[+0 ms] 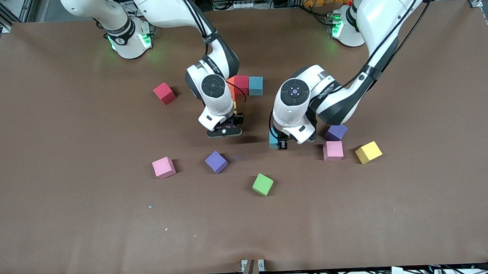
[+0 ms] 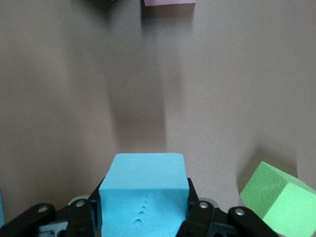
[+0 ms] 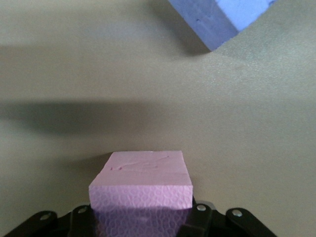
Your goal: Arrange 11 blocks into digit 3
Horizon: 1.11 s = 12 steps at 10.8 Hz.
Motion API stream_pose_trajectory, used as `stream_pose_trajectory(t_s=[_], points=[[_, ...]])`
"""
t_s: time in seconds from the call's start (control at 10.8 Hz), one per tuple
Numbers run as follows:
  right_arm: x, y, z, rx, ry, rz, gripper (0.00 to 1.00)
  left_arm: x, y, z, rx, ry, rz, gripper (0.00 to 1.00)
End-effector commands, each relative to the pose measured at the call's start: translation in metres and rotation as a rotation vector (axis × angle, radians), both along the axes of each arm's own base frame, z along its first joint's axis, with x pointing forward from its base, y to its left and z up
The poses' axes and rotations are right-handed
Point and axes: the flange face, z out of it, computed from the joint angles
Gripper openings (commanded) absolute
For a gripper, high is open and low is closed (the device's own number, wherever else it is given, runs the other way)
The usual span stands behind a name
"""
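Observation:
My left gripper (image 1: pixel 280 143) (image 2: pixel 143 200) is shut on a light blue block (image 1: pixel 273 138) (image 2: pixel 143 190), held well over the table beside a purple block (image 1: pixel 336 132). My right gripper (image 1: pixel 224 131) (image 3: pixel 140 210) is shut on a pink block (image 3: pixel 141 182), which the hand mostly hides in the front view. A row of orange (image 1: pixel 232 82), red (image 1: pixel 242 84) and blue (image 1: pixel 255 86) blocks lies close by the right wrist. Loose blocks lie around: red (image 1: pixel 164 93), pink (image 1: pixel 163 167), purple (image 1: pixel 216 161) (image 3: pixel 222 17), pink (image 1: pixel 333 150), yellow (image 1: pixel 368 152).
A green cube (image 1: pixel 263 184) (image 2: pixel 279 197) lies nearer the front camera than both grippers. The brown table (image 1: pixel 66 227) runs wide toward both arms' ends. A sliver of yellow (image 1: pixel 234 105) shows under the right wrist.

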Motion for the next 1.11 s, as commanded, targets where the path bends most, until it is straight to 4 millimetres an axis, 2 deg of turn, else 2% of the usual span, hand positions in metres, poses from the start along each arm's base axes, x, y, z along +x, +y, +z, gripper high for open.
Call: stream_pose_trajectory(t_s=[0.0,0.28,0.56,1.02], points=[[-0.006,0.008,-0.005,0.006,0.001,-0.010,0.37,-0.004,-0.001,0.003,-0.001,-0.003,0.015,0.00],[-0.007,0.006,-0.007,-0.004,0.010,-0.007,0.37,-0.006,-0.003,0.001,-0.001,0.001,0.030,0.00],[-0.005,0.002,-0.008,-0.007,0.013,-0.012,0.37,-0.010,-0.007,-0.011,-0.011,0.002,0.020,0.00],[0.000,-0.002,-0.006,-0.008,0.009,-0.014,0.37,-0.016,-0.003,-0.015,-0.028,-0.009,0.059,0.00]])
